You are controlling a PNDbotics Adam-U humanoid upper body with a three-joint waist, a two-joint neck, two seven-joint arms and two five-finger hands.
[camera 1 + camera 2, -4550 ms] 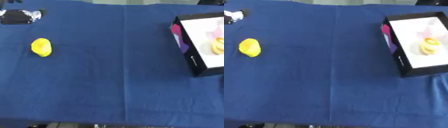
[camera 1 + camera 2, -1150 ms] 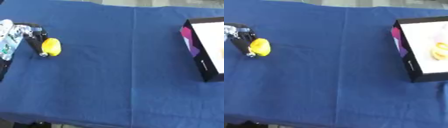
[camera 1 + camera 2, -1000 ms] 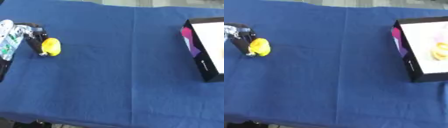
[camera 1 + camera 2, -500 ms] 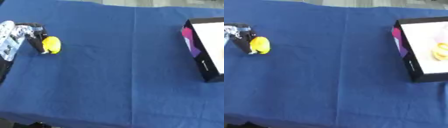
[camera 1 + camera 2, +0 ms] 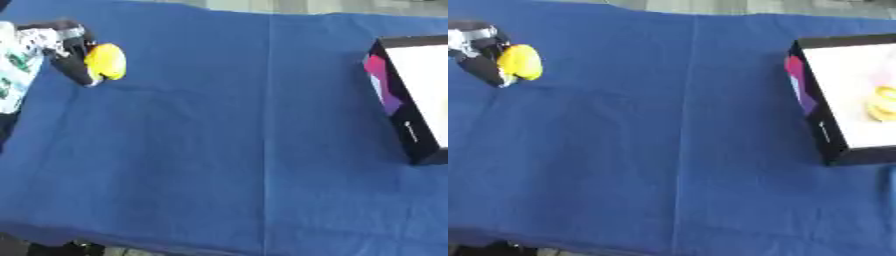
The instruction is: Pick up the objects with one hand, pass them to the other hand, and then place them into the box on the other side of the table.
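Left eye view: the robot's left hand sits at about 10 o'clock on the blue-cloth worktop, dark fingers curled against the small yellow rounded object. Looks like a grasp in progress or just made; can't tell if the object is off the cloth yet.

Black-walled box with a white inside is at 3 o'clock, well apart from the hand. It already holds a yellow item and something pale pink above it, so I'd judge earlier deliveries done.

Right hand not visible in either view.

Status, as a judgement: this object is at step one only.
- pick: underway
- handover to right hand: not started
- drop into box: not started

Nothing else loose on the worktop that I can see, so this may be the last one.
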